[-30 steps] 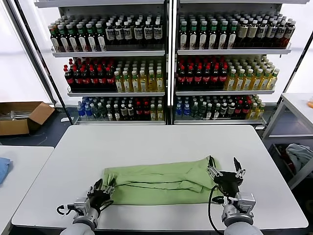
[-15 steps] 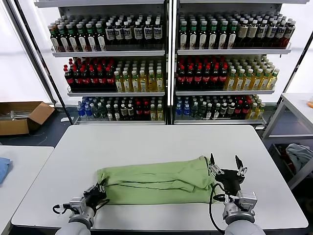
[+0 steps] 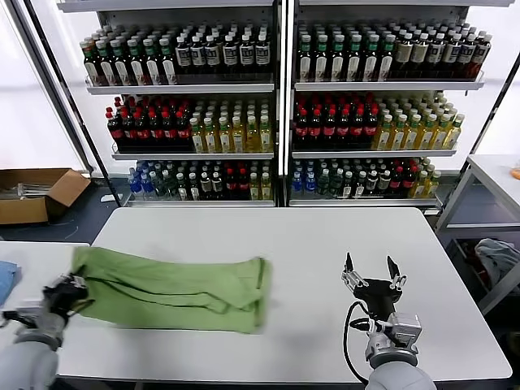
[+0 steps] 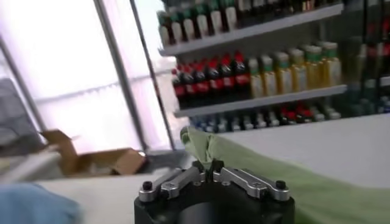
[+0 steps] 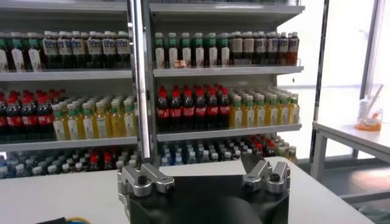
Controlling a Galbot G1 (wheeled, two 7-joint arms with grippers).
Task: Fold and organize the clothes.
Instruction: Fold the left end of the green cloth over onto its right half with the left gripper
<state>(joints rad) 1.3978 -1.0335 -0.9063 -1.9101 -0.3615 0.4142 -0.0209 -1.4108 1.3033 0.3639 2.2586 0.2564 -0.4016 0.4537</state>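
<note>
Green polo shirt (image 3: 175, 286) (no legible print)

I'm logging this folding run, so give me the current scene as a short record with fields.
garment: green polo shirt, folded into a long band on the white table
shirt position: at the table's left edge
left tool: shut on the shirt's end
right tool: open, empty, above the table's right part
background: shelves of bottles

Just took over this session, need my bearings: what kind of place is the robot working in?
Probably a mock retail or lab space: shelves of bottled drinks stand behind a white table, and an open cardboard box sits on the floor to the robot's left.
</note>
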